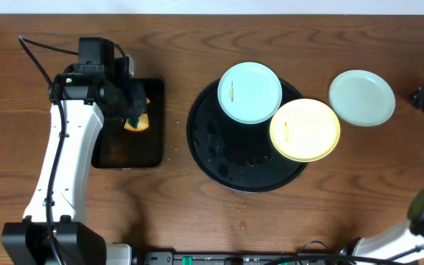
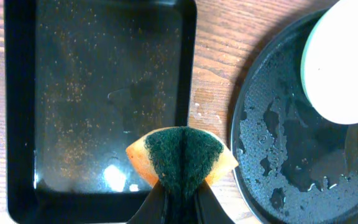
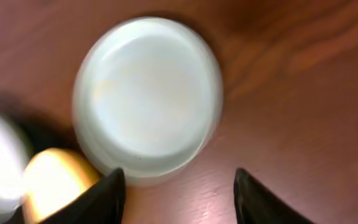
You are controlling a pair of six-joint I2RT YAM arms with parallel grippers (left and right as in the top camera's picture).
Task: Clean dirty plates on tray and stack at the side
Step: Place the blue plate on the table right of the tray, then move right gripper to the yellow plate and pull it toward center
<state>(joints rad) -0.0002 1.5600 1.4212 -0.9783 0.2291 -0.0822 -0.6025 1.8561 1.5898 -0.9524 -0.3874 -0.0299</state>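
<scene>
The round black tray (image 1: 219,158) sits mid-table, wet in the middle. A pale blue plate (image 1: 249,92) with a small brown smear lies on its far rim. A pale yellow plate (image 1: 305,129) with a smear lies on its right rim. A third pale plate (image 1: 361,97) lies on the table to the right, off the tray; it also shows in the right wrist view (image 3: 146,93). My left gripper (image 1: 136,115) is shut on a green and orange sponge (image 2: 182,154) over the rectangular tray. My right gripper (image 3: 176,186) is open and empty, just beside that third plate.
A smaller rectangular black tray (image 1: 131,151) with crumbs and water lies at the left (image 2: 98,93). A few crumbs (image 1: 243,213) lie on the wood near the front. The round tray's wet rim shows in the left wrist view (image 2: 247,137).
</scene>
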